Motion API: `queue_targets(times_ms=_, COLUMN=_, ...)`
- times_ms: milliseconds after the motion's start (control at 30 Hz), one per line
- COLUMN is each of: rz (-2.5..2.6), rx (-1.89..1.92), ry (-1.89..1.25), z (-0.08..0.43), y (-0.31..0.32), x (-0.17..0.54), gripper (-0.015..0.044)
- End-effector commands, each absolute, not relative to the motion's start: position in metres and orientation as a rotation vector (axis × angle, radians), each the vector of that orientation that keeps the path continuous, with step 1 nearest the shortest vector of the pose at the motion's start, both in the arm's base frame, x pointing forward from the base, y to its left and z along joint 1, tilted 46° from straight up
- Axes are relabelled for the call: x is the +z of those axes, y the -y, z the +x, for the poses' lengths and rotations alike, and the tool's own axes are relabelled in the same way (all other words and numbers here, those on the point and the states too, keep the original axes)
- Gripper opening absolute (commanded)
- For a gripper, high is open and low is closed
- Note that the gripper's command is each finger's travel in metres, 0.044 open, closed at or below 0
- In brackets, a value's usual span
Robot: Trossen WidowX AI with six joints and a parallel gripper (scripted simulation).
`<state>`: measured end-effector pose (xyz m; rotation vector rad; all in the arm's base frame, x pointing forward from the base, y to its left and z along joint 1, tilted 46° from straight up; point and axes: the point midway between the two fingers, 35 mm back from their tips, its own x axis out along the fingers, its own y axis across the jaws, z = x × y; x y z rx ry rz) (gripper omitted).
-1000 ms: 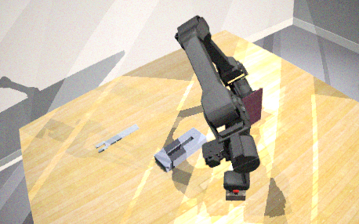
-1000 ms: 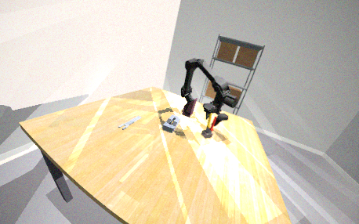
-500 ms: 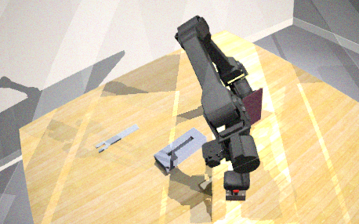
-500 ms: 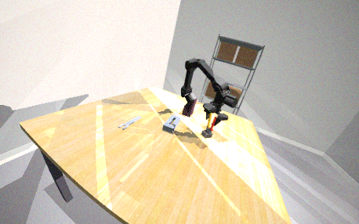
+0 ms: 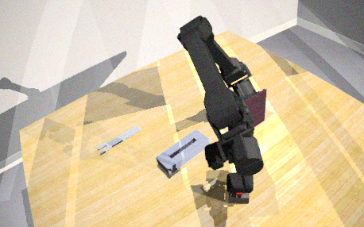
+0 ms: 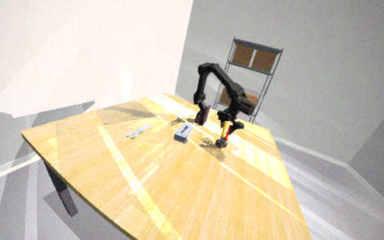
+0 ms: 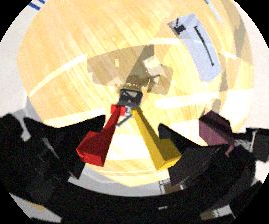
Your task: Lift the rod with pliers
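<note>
The locking pliers have a red handle point(image 7: 97, 147) point(image 6: 227, 133) and a yellow handle point(image 7: 155, 142) point(image 6: 225, 127), spread apart. Their lower end is in the small dark holster point(image 5: 239, 200) point(image 6: 221, 143) point(image 7: 130, 94) on the table. My gripper point(image 6: 229, 122) point(image 7: 132, 122) points down over the holster, open, with one black finger outside each handle. Whether the fingers touch the handles cannot be told. The grey channel block point(image 5: 203, 140) point(image 6: 182, 136) point(image 7: 196, 52) lies beside the holster, with a long dark slot in its top. The rod is not discernible in the slot.
A flat grey forked tool point(image 5: 133, 132) point(image 6: 145, 128) lies on the wooden table point(image 5: 127, 190) point(image 6: 105, 168), beyond the channel block from my gripper. A maroon panel point(image 5: 259, 107) point(image 6: 203, 116) point(image 7: 214, 128) stands near the arm's base. A shelf point(image 6: 265, 73) stands behind the table.
</note>
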<state>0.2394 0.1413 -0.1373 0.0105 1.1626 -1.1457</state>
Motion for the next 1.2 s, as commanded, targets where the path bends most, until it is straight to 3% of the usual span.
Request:
queue_targets(times_ms=0, rz=0.005, rx=-1.142, ry=-1.163, z=0.2396, y=-0.1408, x=-0.1379, gripper=0.0359)
queue_targets(times_ms=667, rz=0.005, rx=-1.142, ry=-1.163, z=0.2396, y=-0.1408, x=-0.1379, gripper=0.0317)
queue_targets(times_ms=1167, rz=0.004, rx=-1.147, ry=-1.164, z=0.241, y=-0.149, x=-0.1309, gripper=0.0317)
